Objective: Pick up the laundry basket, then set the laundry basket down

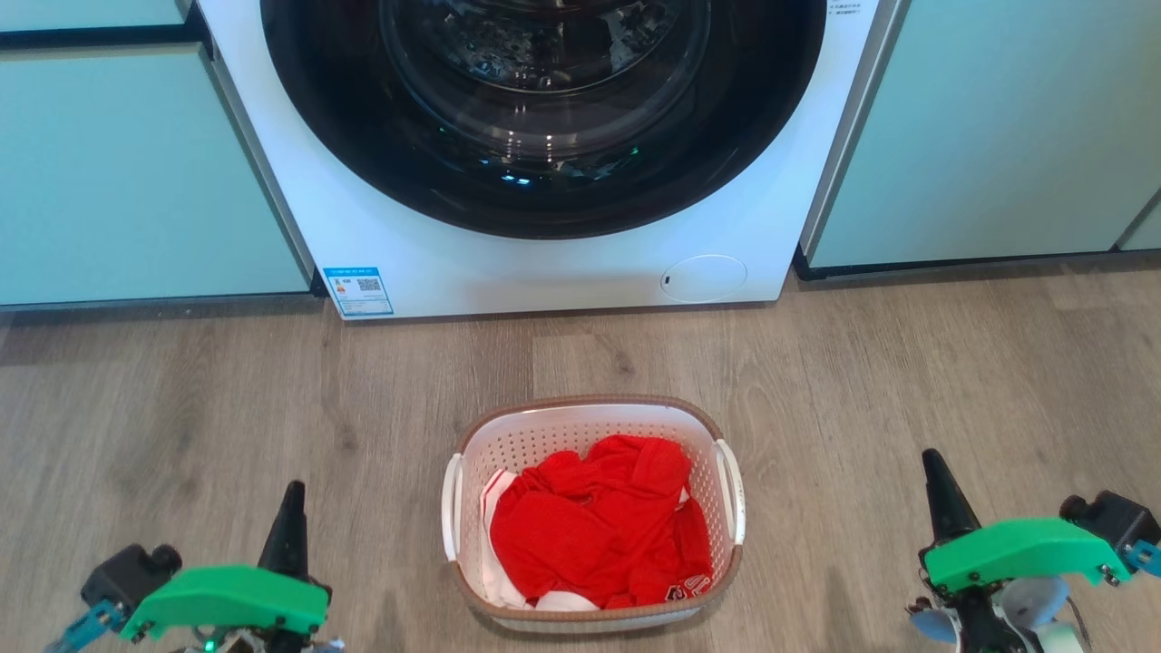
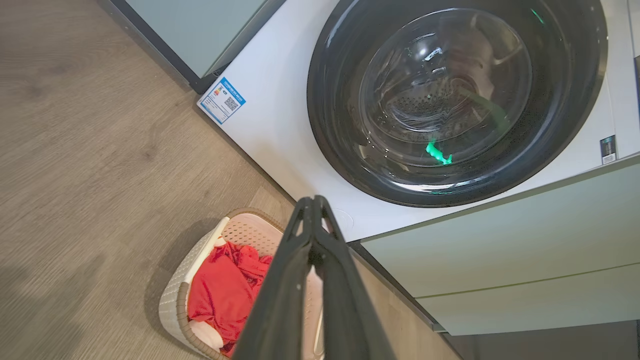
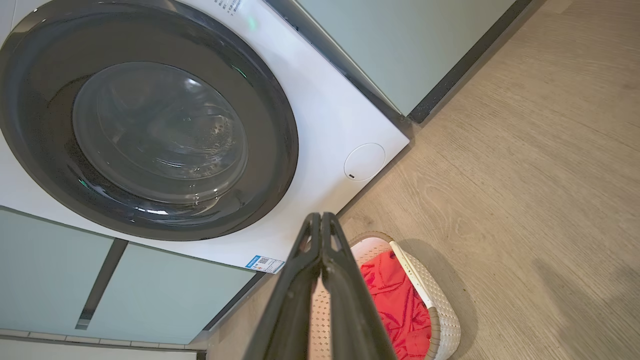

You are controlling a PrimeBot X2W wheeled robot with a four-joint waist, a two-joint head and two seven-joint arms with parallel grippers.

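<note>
The laundry basket (image 1: 590,400) stands on the floor (image 1: 181,408) in front of the washer (image 1: 544,272), loaded with red clothing (image 1: 599,526). It sits between the two claws, well apart from both and about equally far from each. Its long axis runs parallel to the washer front, so one side handle faces each arm. The left claw (image 1: 293,494) and right claw (image 1: 934,467) are each pinched closed on nothing.
</note>
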